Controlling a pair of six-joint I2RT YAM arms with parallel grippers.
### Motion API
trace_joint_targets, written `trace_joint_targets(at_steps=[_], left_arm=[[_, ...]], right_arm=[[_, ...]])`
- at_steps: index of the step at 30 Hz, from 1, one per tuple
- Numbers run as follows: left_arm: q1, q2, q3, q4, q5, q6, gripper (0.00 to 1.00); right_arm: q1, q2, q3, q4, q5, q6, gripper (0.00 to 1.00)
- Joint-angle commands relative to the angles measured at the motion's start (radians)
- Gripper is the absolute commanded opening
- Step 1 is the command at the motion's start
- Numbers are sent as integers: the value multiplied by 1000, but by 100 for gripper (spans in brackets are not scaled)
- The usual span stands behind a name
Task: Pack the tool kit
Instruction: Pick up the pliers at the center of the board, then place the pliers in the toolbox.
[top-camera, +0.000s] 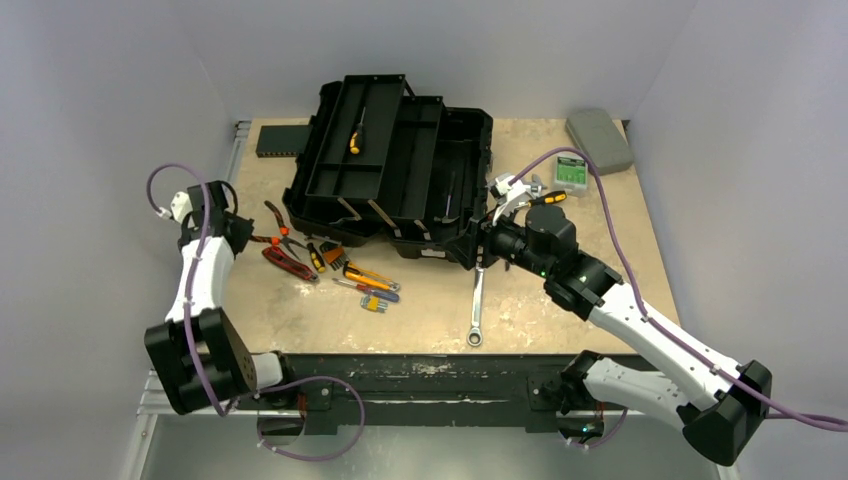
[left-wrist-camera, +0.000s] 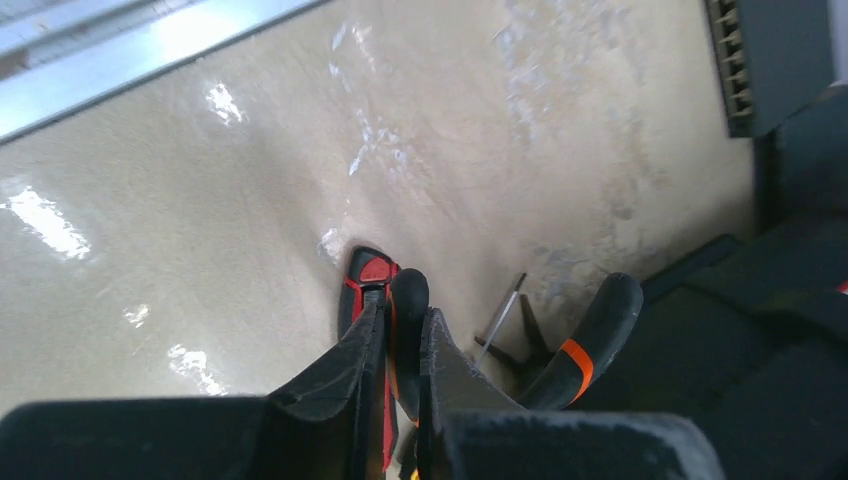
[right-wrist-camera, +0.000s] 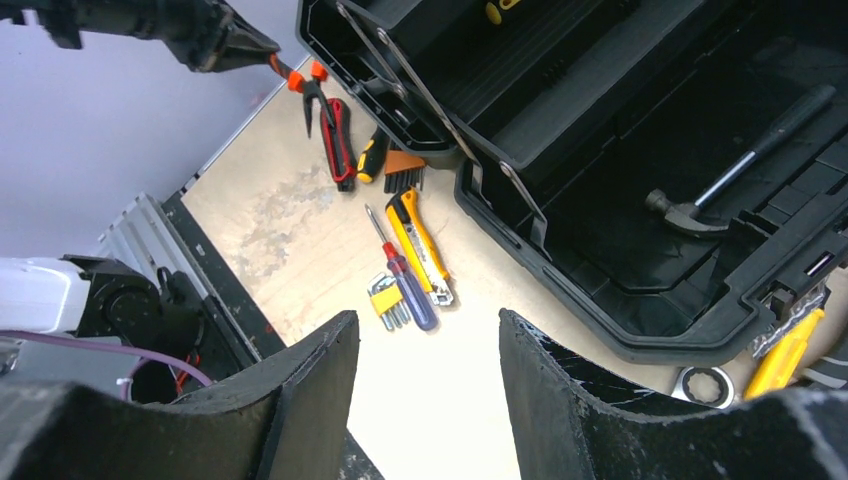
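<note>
The black toolbox stands open at the table's middle, trays folded out, with a yellow-handled screwdriver in a tray and a hammer in its base. My left gripper is shut on one handle of the black-and-orange pliers. In the left wrist view my gripper clamps that handle, the other handle sticks out to the right, and the red-and-black utility knife lies beneath. My right gripper is open and empty by the toolbox's front right corner.
Loose on the table left of the toolbox front: a yellow utility knife, a red-and-blue screwdriver and hex keys. A ratchet wrench lies near the front. A flat grey case and a green box sit back right.
</note>
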Motion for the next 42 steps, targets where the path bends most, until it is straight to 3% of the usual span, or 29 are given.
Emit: trace_joint_targets(at_steps=[1,6,14,21,26,31,36,42], left_arm=[[-47,-140,15,-50,-95,-34,0],[-165,-283,64,-172,-295,-58,0],[-184,-521,77,-183,-327,-42,0],[-184,-701,74,-27,-96,68,0],[-183,-703,112,94,235,114,0],[-195,-642,125,270,560,63,0],[-310,-592,129,386,654,50,0],[-499,-477,180,427,658,117,0]], right_arm=[[2,-18,-11,34,20,9,53],[1,-11,-8,36,18,14,53],[2,-26,-12,30,32,15,53],[1,-38,-22,23,57,31,52],[2,-54,-34,23,71,45,52],[2,-69,-42,22,107,65,52],[2,-42,12,-3,72,31,53],[1,-13,73,-13,78,19,53]])
